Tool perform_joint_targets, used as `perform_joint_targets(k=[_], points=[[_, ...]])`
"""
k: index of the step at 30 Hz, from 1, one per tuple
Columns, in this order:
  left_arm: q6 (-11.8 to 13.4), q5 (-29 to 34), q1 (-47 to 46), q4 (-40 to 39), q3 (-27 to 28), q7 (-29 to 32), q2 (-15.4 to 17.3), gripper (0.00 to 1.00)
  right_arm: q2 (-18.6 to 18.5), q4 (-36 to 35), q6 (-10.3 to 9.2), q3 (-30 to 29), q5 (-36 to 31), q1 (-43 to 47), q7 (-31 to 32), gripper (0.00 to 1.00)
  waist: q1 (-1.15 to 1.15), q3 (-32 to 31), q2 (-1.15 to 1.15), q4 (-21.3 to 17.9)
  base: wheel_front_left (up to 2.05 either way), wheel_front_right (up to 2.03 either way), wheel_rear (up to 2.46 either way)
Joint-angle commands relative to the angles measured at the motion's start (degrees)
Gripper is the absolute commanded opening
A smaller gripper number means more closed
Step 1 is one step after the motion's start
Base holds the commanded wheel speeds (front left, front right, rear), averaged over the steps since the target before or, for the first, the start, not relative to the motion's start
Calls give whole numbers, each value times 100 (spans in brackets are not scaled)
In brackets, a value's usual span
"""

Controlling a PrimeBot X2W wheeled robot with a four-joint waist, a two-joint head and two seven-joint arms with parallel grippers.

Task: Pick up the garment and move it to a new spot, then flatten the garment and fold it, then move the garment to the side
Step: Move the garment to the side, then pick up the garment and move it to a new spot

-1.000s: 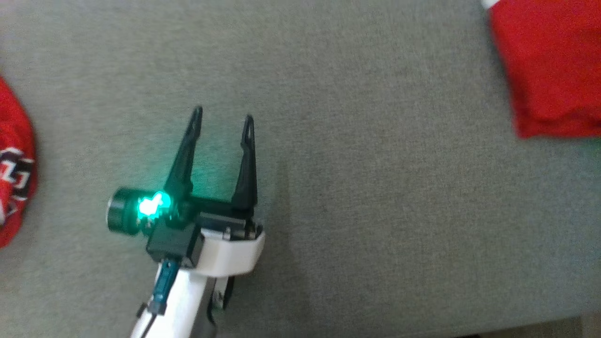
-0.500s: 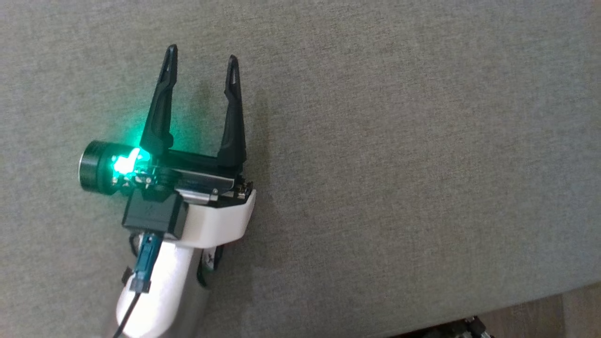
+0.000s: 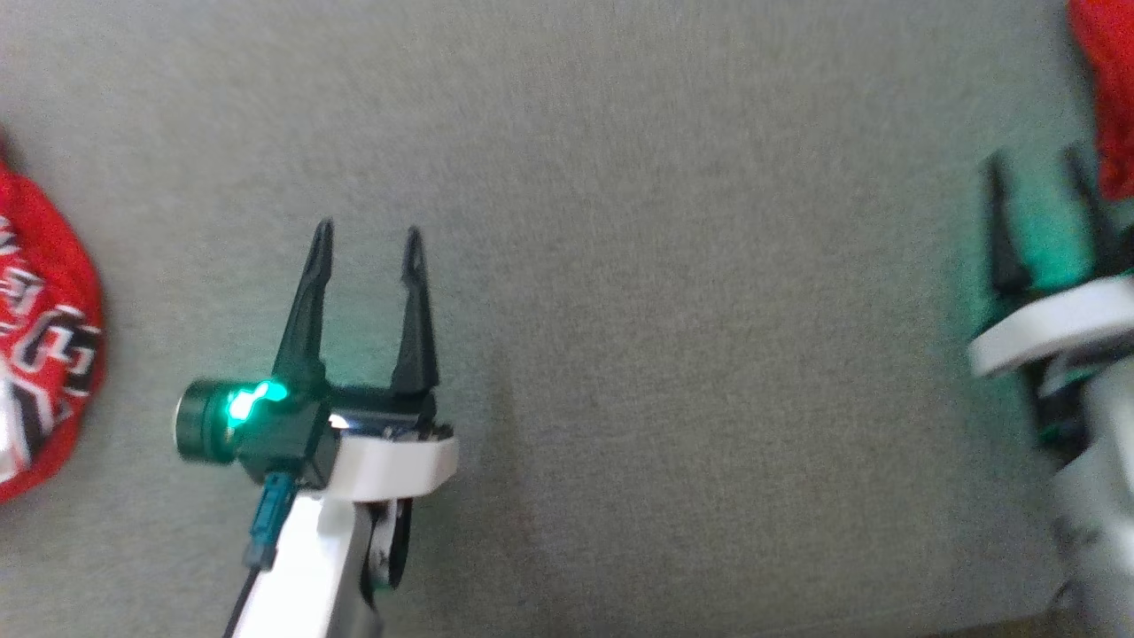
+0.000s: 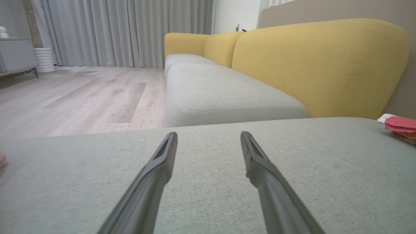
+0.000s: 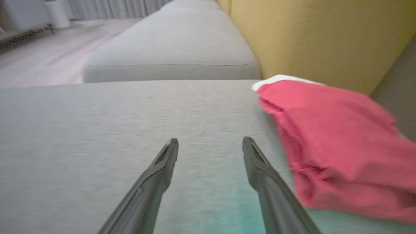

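Garment (image 3: 44, 328) lies far left of the left pincer (image 3: 368, 230), bunched on the grey cushion (image 3: 664, 310) at the head view's edge, red with white panels and black lettering, partly cut off. Nothing touches it, well apart from the left pincer. Left pincer sits low over bare cushion, fingers pointing up the view, spread moderately wide, nothing between them; green light glows on its wrist. In the left wrist view the left pincer (image 4: 208, 135) shows the same open gap, bare grey fabric under it, with a yellow sofa back (image 4: 318, 65), wooden floor (image 4: 81, 94) and curtains (image 4: 130, 32) beyond. Far right of the left pincer, the right pincer (image 3: 1036, 164) is blurred at the head view's edge, fingers apart and empty. In the right wrist view the right pincer (image 5: 209, 139) is also wide and empty. Plain red cloth (image 3: 1107, 89) lies farthest right of the left pincer; in the right wrist view this cloth (image 5: 334, 139) is just beside the right pincer's outer finger, contact cannot be told.
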Motion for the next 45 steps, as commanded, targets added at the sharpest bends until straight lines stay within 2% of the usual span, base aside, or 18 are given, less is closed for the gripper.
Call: perform_joint_targets(k=[1,6,11,17,22,45], points=[[-6,-60,113,-91,251,10,-2,100,104,-116,-5,222,103,187,-191,100,1,-850,0,234,0,0,0],[-126,-227,515,268,475,10,-7,100,587,-108,-5,890,169,788,-428,100,1,-1665,0,388,0,0,0],[-344,-255,873,674,659,10,-8,100,1019,-523,-5,763,-228,1470,-433,100,1,-2307,0,446,0,0,0],[-447,-225,1112,942,792,10,-9,100,1355,-761,-5,436,-671,1866,-435,100,1,-2553,0,493,0,0,0],[-417,-187,1115,1131,859,10,-9,100,1451,-777,-5,382,-908,1933,-435,100,1,-2619,0,526,0,0,0],[-371,-42,1086,1167,943,10,-9,100,1596,-803,-5,43,-936,2003,-436,100,1,-2734,0,645,0,0,0]])
